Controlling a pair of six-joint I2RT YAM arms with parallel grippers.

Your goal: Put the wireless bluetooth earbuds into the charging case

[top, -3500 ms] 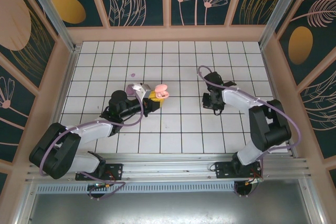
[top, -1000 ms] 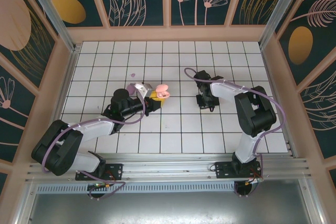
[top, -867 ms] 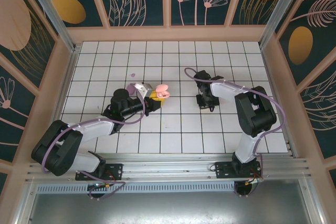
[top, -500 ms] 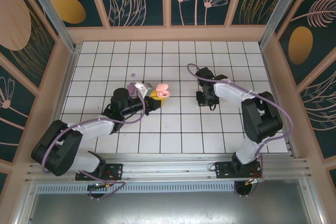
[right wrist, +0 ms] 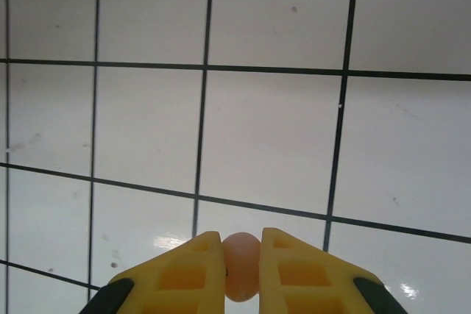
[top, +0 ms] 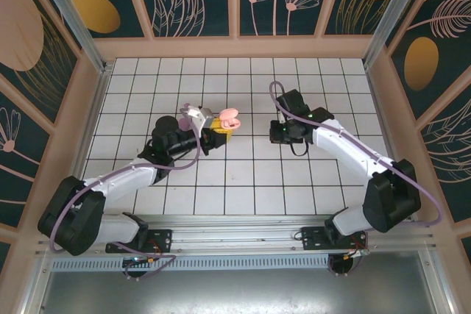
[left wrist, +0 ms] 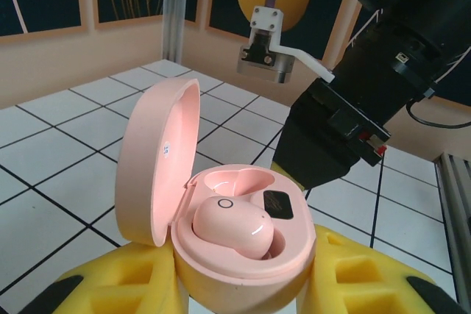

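Note:
My left gripper (left wrist: pixel 243 288) is shut on an open pale pink charging case (left wrist: pixel 246 255), with a yellow finger on each side of it. The lid (left wrist: pixel 158 159) stands up on the left. One pink earbud (left wrist: pixel 234 226) sits in the near socket, and the far socket (left wrist: pixel 235 179) is empty. In the top view the case (top: pixel 227 118) is held left of centre. My right gripper (right wrist: pixel 241 244) is shut on a second pale pink earbud (right wrist: pixel 241 270) above the white tiles. That gripper (top: pixel 280 134) hangs about two tiles to the right of the case.
A tiny lilac bit (top: pixel 185 106) lies on the tiles just behind the left wrist. The right arm's black body (left wrist: pixel 335 134) and its white camera mount (left wrist: pixel 268 53) loom close behind the case. Wooden walls (top: pixel 235 45) ring the tiled floor (top: pixel 243 174).
The right arm swung its elbow outward and its gripper shifted slightly away from me, its jaws closing on the pink earbud. The left gripper carried the case a little farther from me.

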